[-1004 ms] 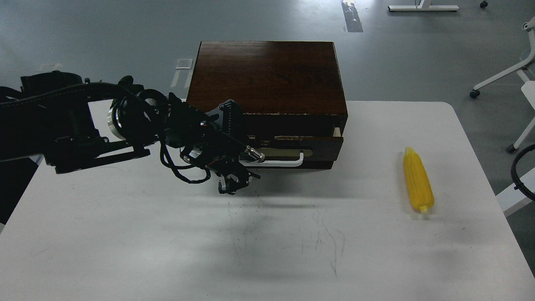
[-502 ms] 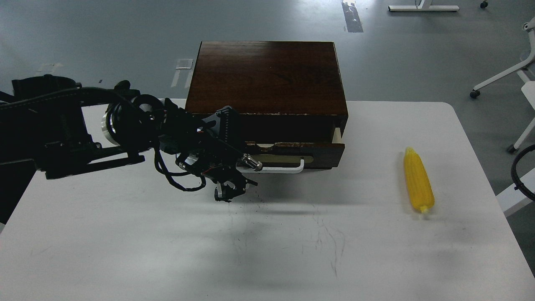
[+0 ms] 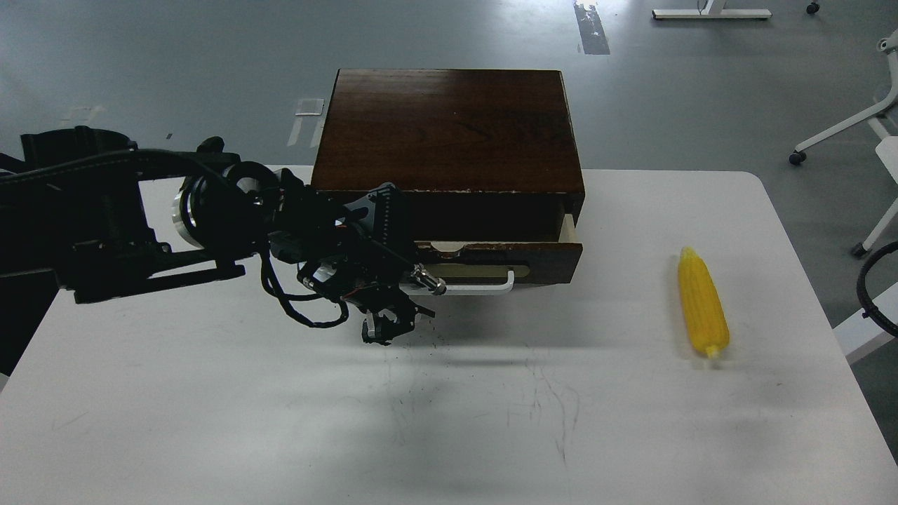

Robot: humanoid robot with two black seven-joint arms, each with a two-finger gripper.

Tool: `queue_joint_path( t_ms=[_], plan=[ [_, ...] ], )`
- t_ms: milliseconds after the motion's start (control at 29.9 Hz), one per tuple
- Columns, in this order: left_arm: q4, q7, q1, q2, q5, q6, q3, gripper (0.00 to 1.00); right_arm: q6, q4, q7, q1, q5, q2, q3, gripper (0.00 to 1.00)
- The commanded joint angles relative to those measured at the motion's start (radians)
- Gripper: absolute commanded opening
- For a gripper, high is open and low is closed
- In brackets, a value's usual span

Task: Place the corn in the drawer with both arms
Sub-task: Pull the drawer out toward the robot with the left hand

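The dark brown wooden box [image 3: 449,126] stands at the back of the white table [image 3: 449,421]. Its drawer [image 3: 505,256] is pulled out a little, and a pale inner side shows at its right end. My left gripper [image 3: 388,324] is at the left end of the white bar handle [image 3: 477,287] and hides that end. It looks closed on the handle. The yellow corn [image 3: 702,303] lies on the table to the right of the box, apart from both. My right gripper is out of view.
A black cable loop [image 3: 873,291] shows at the right edge. White chair legs with castors [image 3: 842,133] stand on the grey floor to the far right. Faint scratch marks cross the table's middle.
The drawer has slid out a little further toward me. My left gripper has moved slightly toward me with the handle. The corn has not moved.
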State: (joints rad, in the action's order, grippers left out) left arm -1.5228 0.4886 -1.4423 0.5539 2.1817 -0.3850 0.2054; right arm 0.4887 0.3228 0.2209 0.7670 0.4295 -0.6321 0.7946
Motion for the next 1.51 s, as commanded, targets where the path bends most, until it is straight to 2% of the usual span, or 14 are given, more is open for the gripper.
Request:
queue_joint_path(
  t_ms=[0,33,67,134,167,201,602,736,903,1271,1338,1372,1405,1472],
  plan=[
    [-0.011,0.0,-0.001,0.014,0.0,0.0,-0.001,0.41,0.0,0.001,0.002,0.0,0.0,0.002,0.002,1.0],
    [-0.013,0.0,-0.001,0.015,0.0,0.0,0.0,0.46,0.0,0.001,0.002,0.0,0.0,0.002,0.002,1.0],
    [-0.017,0.0,-0.001,0.018,0.0,-0.002,0.0,0.57,0.0,0.001,0.002,0.0,0.0,0.003,0.002,1.0],
    [-0.025,0.0,0.0,0.02,0.0,-0.002,0.002,0.65,0.0,0.001,0.002,0.0,0.0,0.005,0.002,1.0],
    [-0.031,0.0,0.002,0.024,0.0,-0.002,0.002,0.75,0.0,0.001,0.0,0.0,0.0,0.006,0.002,1.0],
    [-0.033,0.0,0.002,0.024,0.0,-0.002,0.0,0.77,0.0,0.001,0.0,0.0,-0.002,0.005,0.002,1.0],
    [-0.036,0.0,0.013,0.012,0.0,-0.002,-0.001,0.77,0.0,-0.001,0.0,-0.003,-0.002,0.005,0.0,1.0],
    [-0.034,0.0,0.017,0.009,0.0,-0.002,-0.001,0.63,0.0,-0.001,0.002,-0.006,0.0,0.005,0.002,1.0],
    [-0.033,0.0,0.016,0.009,0.0,-0.014,-0.001,0.4,0.0,-0.001,0.002,-0.008,0.0,0.006,0.002,1.0],
    [-0.033,0.0,0.016,0.006,0.0,-0.015,-0.001,0.51,0.0,-0.001,0.002,-0.009,-0.002,0.008,0.002,1.0],
    [-0.033,0.0,0.016,0.006,0.0,-0.018,-0.001,0.63,0.0,-0.001,0.002,-0.009,-0.002,0.008,0.002,1.0],
    [-0.033,0.0,0.016,0.006,0.0,-0.018,-0.001,0.63,0.0,-0.001,0.002,-0.009,-0.002,0.008,0.002,1.0],
    [-0.033,0.0,0.016,0.006,0.0,-0.021,-0.001,0.72,0.0,-0.001,0.002,-0.011,-0.002,0.008,0.0,1.0],
    [-0.033,0.0,0.017,0.006,0.0,-0.029,-0.003,0.76,0.0,-0.001,0.002,-0.011,-0.002,0.009,0.0,1.0]
  ],
)
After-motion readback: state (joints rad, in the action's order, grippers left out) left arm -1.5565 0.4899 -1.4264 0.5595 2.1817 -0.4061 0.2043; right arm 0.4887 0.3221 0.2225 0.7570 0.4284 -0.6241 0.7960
